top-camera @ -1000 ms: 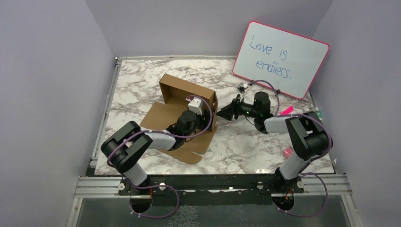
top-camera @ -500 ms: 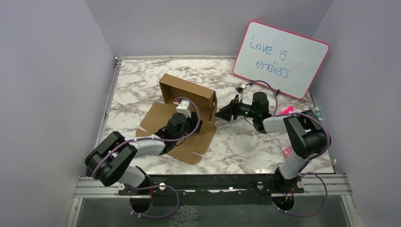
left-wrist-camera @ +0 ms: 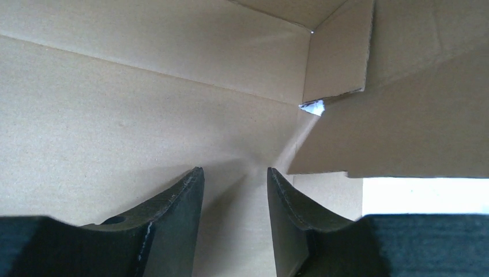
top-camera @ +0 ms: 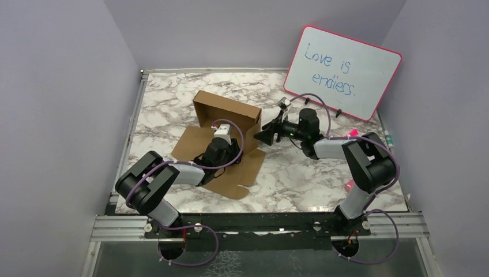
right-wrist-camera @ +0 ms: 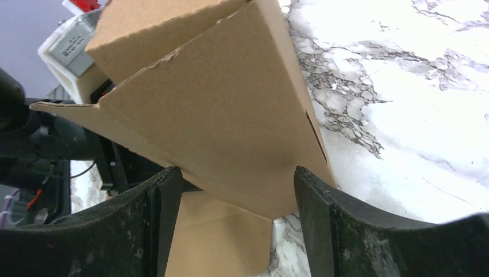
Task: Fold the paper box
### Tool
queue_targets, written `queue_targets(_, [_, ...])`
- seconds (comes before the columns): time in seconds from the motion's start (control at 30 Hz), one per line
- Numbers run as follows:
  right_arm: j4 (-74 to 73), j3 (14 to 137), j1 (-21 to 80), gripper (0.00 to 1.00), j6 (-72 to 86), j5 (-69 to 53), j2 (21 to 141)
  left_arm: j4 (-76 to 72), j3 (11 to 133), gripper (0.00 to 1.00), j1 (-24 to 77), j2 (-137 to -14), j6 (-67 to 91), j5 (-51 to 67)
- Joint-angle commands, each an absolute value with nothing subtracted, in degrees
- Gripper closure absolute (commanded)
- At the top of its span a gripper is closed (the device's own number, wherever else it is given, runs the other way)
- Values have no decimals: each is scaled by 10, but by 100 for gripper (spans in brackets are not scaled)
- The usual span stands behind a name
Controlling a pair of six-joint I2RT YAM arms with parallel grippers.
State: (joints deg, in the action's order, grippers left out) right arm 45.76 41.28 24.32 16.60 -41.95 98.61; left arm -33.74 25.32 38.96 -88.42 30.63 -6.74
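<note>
Nearest, in the lower left of the top view, my left arm is reaching low over the flat front panel of the paper box, which is lying left of centre on the marble surface. My left jaws are sitting inside the tray, parted, with nothing between them but bare cardboard floor. At the right of my left wrist view a loose side flap is leaning in beside the corner.

I'm reading this step as standing that right end wall up and locking it. To do it well, I should be pinning the floor down close to the corner so the box isn't skating, while leaving the flap room to swing.

Further up, at frame centre, my right arm is reaching in from the right. My right jaws are spread wide and released, straddling the box's outer corner, clamping nothing I can see. They should be nudging the wall square, gently, without creasing it.

Farthest, at the upper right, the whiteboard is leaning well apart from the box.
</note>
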Motion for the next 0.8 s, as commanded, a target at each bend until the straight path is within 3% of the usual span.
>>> queue_targets(0.0, [476, 425, 261, 23, 141, -354, 1009, -323, 241, 56, 390, -908, 325, -14])
queue_targets(0.33, [549, 404, 308, 19, 136, -176, 1023, -343, 229, 60, 405, -923, 343, 28])
queue_targets(0.63, [556, 427, 335, 26, 122, -98, 1043, -346, 232, 60, 431, -928, 348, 33])
queue_targets(0.77, [556, 435, 346, 35, 115, -62, 1054, -345, 232, 60, 444, -924, 351, 33])
